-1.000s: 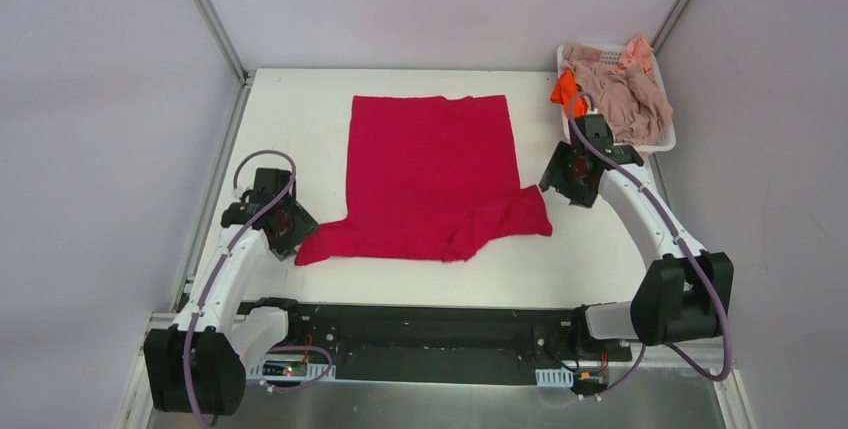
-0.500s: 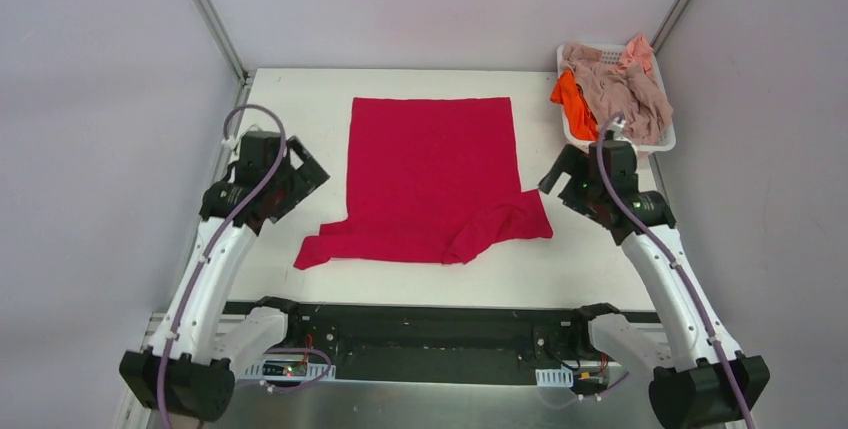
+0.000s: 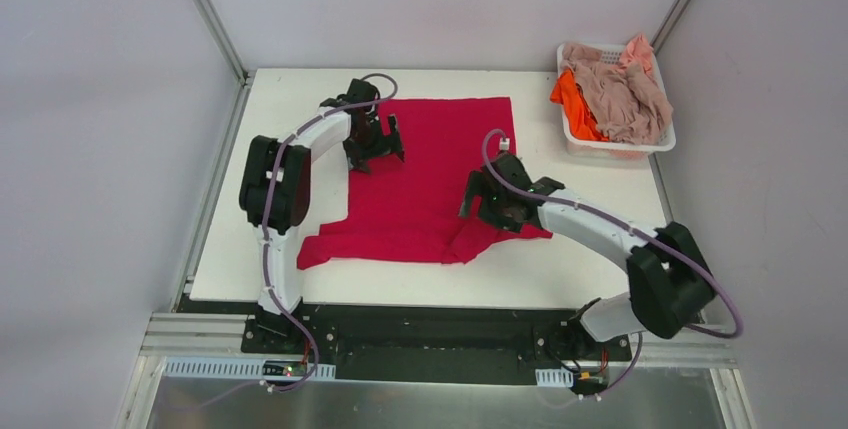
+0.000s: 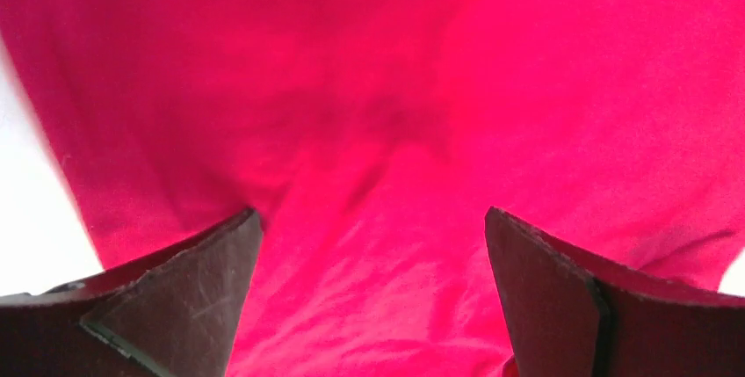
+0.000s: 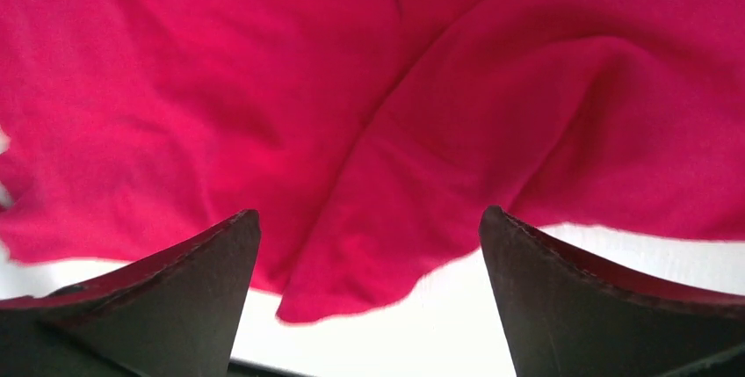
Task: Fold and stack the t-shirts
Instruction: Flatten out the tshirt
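Crimson red cloth t-shirt lies spread on the white table. Left gripper over its far-left body, right gripper over the rumpled near sleeve; both jaws gape, empty. Best pinch single-layer edges, lift evenly.

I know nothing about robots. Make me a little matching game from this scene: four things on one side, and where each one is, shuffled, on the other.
Things
1. crimson t-shirt
2. orange t-shirt
3. left gripper
4. right gripper

Places
A. open, over the crimson shirt's near right corner
B. in the white basket
C. spread across the table
D. open, over the crimson shirt's far left part

Pairs: 1-C, 2-B, 3-D, 4-A
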Action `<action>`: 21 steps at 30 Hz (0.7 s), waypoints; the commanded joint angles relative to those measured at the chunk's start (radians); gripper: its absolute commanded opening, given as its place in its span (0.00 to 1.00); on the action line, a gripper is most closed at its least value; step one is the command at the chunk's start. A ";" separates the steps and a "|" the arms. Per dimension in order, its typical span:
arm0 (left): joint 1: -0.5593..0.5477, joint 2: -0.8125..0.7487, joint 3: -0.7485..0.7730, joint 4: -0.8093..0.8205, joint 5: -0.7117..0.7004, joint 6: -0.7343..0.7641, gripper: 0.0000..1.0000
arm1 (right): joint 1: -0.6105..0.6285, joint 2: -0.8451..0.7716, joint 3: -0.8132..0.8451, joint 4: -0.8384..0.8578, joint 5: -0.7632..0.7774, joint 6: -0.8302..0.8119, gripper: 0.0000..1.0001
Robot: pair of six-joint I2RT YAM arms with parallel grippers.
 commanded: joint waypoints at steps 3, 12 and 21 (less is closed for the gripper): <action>0.003 0.074 0.005 0.003 0.034 0.032 1.00 | -0.012 0.232 0.089 0.053 0.101 0.049 1.00; -0.037 -0.211 -0.538 0.150 -0.009 -0.163 1.00 | -0.205 0.566 0.420 -0.037 0.075 -0.026 0.99; -0.452 -0.286 -0.606 0.232 0.023 -0.412 1.00 | -0.277 1.029 1.160 -0.208 0.043 -0.328 1.00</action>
